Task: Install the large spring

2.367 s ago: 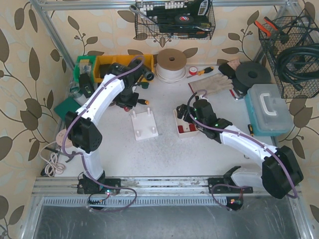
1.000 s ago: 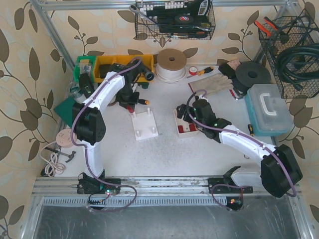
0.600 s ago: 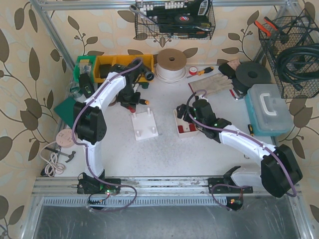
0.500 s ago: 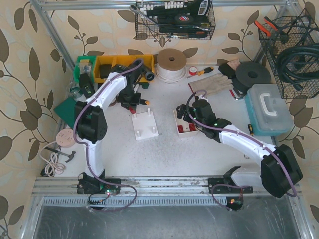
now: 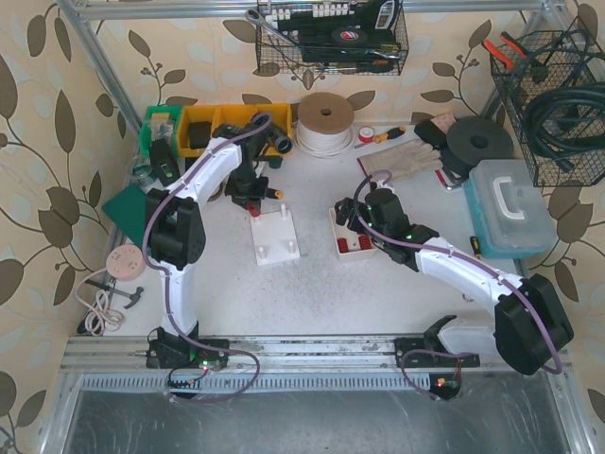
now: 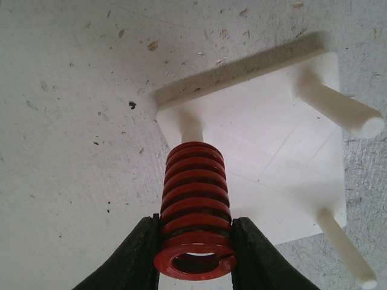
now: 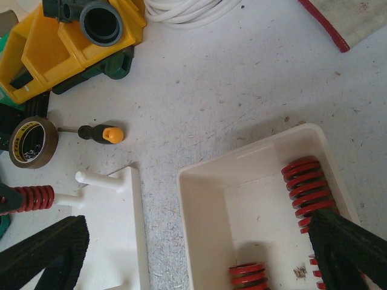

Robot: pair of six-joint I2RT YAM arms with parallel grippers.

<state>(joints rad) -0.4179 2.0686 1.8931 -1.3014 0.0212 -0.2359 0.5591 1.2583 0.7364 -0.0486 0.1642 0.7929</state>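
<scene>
1. Left hand [image 6: 195, 257]: closed on the spring [image 6: 195, 205], with one black finger on each side of its near coils.
2. Spring: red, held over the table [image 6: 72, 121], with its axis pointing at the plate [image 6: 266, 169]. Its far end meets the corner peg [image 6: 191, 128]. The coils hide the peg's tip, so it cannot be told whether the tip has entered the bore.
3. Plate: white, lying flat on the table. Its other pegs [image 6: 338, 109] carry no spring.
4. Right hand [image 7: 196, 251]: fully open, poised above the tray [image 7: 202, 181].
5. Tray: white and open-topped, on the table to the right of the plate and not touching it. It contains the spare springs [image 7: 307, 193], all red. One lies along the right wall and another shows at the near edge. The right finger partly hides further coils.
6. Yellow bin [image 7: 36, 54]: at the rear of the table. A grey fitting [image 7: 100, 24] lies in it, open mouth towards the wrist camera.
7. On the table near the bin: a tape roll [image 7: 33, 142] and a screwdriver [image 7: 100, 134] with an orange cap.
8. Toolbox [image 5: 501, 232]: pale blue, lid closed, on the right of the table. Its contents are not visible.
9. Back basket [image 5: 331, 64]: wire, hung on the rear frame, holding tools.
10. Side basket [image 5: 515, 123]: wire, on the right, holding a black cable coil [image 5: 567, 104].
</scene>
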